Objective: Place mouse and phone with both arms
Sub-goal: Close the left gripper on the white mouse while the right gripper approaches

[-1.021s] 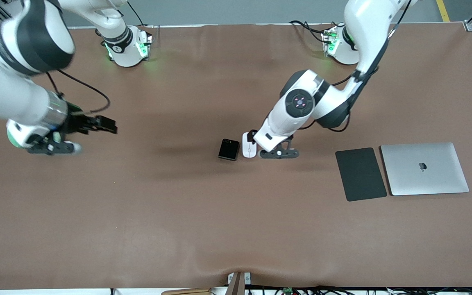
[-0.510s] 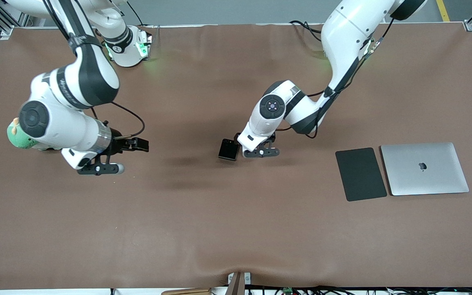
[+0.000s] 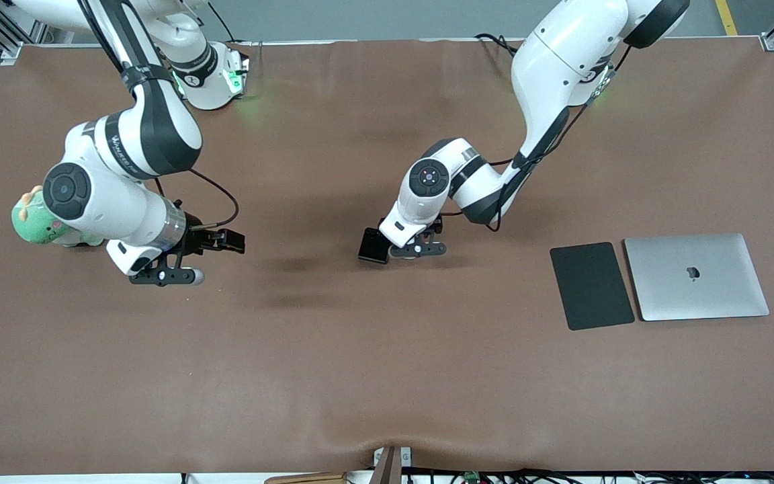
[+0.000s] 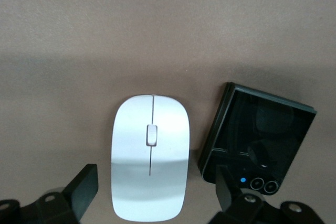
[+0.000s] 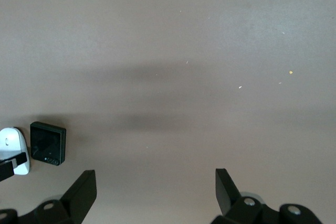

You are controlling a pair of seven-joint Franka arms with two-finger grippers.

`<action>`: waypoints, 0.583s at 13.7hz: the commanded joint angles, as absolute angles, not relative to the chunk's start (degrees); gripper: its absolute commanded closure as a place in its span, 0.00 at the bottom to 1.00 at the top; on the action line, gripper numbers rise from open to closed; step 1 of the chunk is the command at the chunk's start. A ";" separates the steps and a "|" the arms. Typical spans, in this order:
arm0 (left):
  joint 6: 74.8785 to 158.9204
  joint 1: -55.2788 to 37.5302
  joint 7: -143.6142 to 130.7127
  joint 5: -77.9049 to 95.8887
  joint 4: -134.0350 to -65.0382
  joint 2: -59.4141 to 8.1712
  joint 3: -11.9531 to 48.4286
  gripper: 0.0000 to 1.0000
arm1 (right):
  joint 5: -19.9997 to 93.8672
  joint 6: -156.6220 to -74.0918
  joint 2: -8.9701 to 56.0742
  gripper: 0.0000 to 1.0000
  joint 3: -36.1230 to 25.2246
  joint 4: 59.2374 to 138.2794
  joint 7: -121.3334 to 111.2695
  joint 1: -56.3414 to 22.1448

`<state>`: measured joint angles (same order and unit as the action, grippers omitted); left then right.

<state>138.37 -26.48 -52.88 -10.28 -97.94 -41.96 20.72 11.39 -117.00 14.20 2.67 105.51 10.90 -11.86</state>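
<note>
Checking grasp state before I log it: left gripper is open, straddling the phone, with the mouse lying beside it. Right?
Not quite. The left wrist view shows the open left gripper straddling the mouse, one finger on each side of it. The phone is the thing lying beside it, flat on the table.

- The left gripper (image 3: 406, 247) sits low beside the phone (image 3: 373, 246) at mid-table.
- The right gripper (image 3: 179, 263) hangs over bare table near the green plush (image 3: 36, 220).
- A dark pad (image 3: 591, 286) lies beside a closed laptop (image 3: 696, 276).
</note>
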 commanded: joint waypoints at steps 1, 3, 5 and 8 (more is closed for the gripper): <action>138.87 -27.77 -54.84 -12.65 -96.77 -43.06 19.69 0.05 | 12.39 -119.27 10.81 0.00 2.81 109.60 9.50 -12.22; 138.87 -27.69 -54.93 -13.97 -96.68 -43.33 19.60 0.08 | 12.39 -119.62 10.81 0.00 2.72 109.69 3.37 -11.95; 138.87 -27.60 -54.93 -14.06 -96.77 -43.24 19.60 0.11 | 12.39 -119.88 10.81 0.00 2.72 109.69 1.68 -11.60; 138.78 -27.42 -54.84 -14.15 -97.03 -43.24 19.60 0.16 | 12.39 -122.60 10.90 0.00 2.72 110.21 -2.45 -12.65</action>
<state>138.37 -26.87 -52.95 -12.33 -97.86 -42.52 19.99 11.39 -120.48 12.51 2.83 107.96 0.32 -11.96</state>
